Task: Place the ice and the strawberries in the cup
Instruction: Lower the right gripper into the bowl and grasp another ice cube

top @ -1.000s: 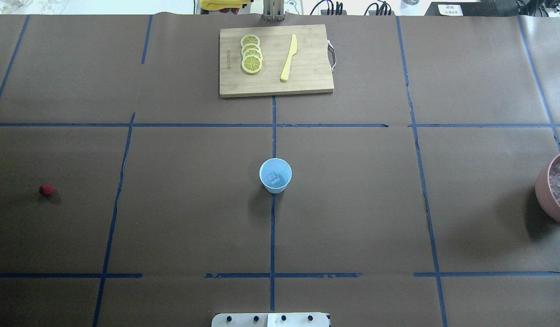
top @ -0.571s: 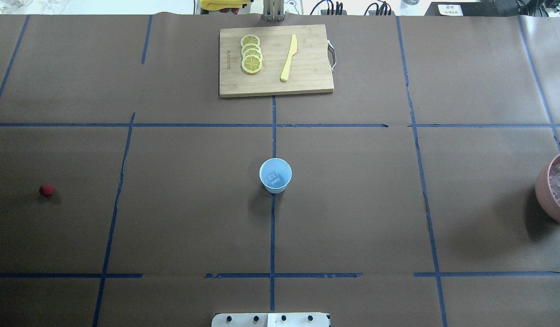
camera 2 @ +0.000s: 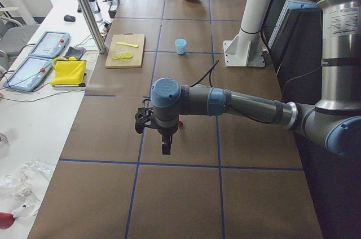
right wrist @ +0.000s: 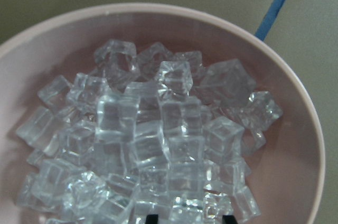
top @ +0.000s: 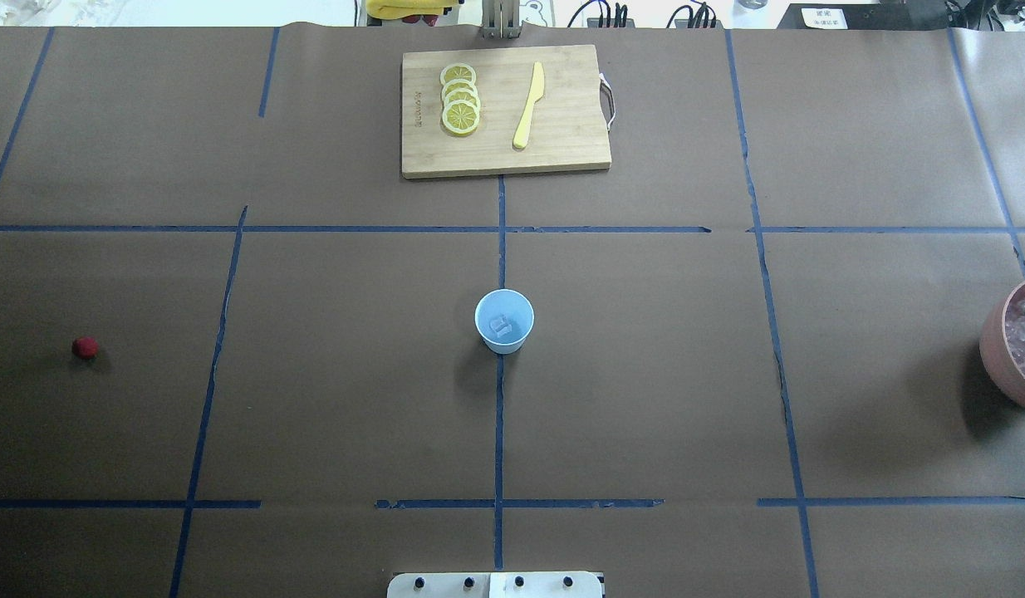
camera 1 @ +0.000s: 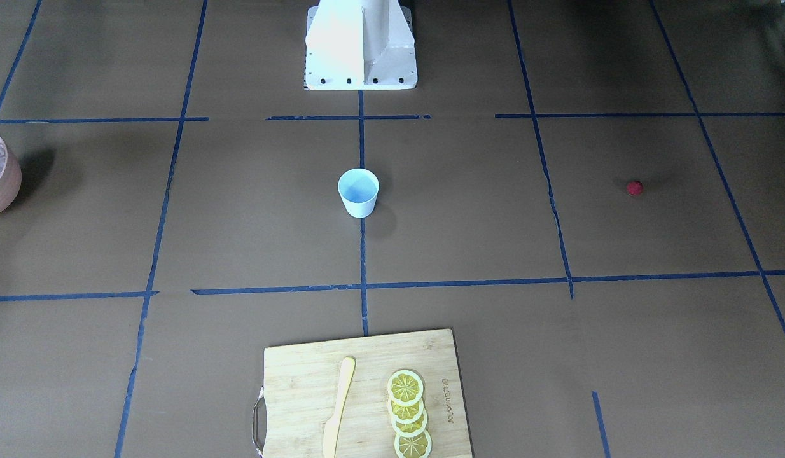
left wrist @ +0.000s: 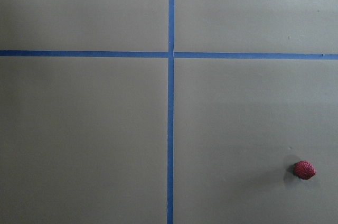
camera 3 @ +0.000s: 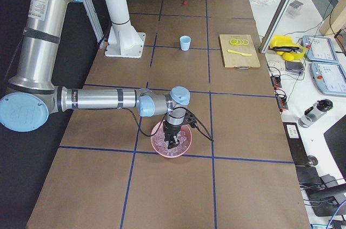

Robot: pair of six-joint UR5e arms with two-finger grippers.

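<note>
Cup (top: pixel 504 321) mid-frame w/ ice (top: pixel 501 325) inside; berry (top: pixel 85 347) far left, board (top: pixel 562 108) top centre.
Right gripper (right wrist: pixel 187 217) spread apart over bowl (right wrist: pixel 296 171) (gap shows on wrist cam only); left gripper (camera 2: pixel 165 147) by berry, wide open.

One cup (top: pixel 504 321), one strawberry (top: pixel 85 347), one pink bowl (top: pixel 998 349), one cutting board (top: pixel 562 141), one yellow knife (top: pixel 529 105), four lemon slices (top: pixel 460 100). The bowl's ice (right wrist: pixel 158 145) is too heaped to count; apparently two cubes in the cup.

My brown surface (top: pixel 645 374) carries a cup (top: pixel 504 321); beyond it a cutting board (top: pixel 571 124), far left a berry (top: pixel 85 347), far right a bowl (top: pixel 993 353).
</note>
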